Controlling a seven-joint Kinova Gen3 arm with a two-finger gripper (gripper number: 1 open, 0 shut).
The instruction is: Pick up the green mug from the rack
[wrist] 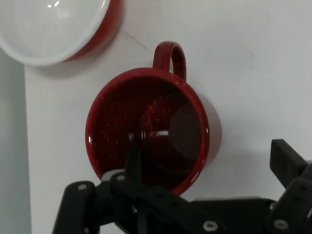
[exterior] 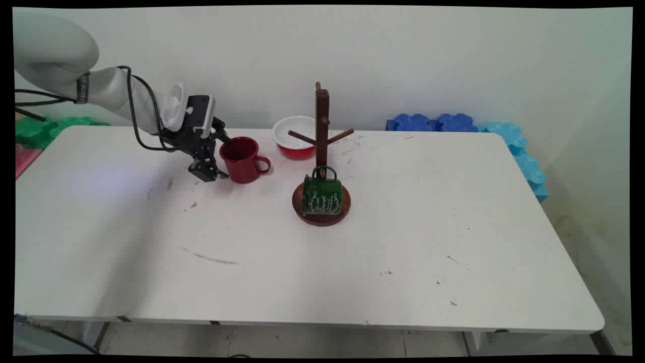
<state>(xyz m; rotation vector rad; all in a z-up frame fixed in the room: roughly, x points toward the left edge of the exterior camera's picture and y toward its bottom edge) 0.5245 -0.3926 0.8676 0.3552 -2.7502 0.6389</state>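
Red enamel mug (exterior: 243, 159) stands upright on the white tabletop (exterior: 302, 262), left of centre in the main view, and we see the black gripper (exterior: 217, 157) at its rim, fingers (wrist: 132, 158) apart, one inside. Nothing is lifted; the green enamel mug (exterior: 322, 196) hangs on the wooden mug tree (exterior: 322, 151), a red-and-white bowl (exterior: 296, 136) behind.

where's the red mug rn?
Main view: the red mug stands upright on the table, left of centre toward the far edge, with the claw at its left rim and the bowl to its right.
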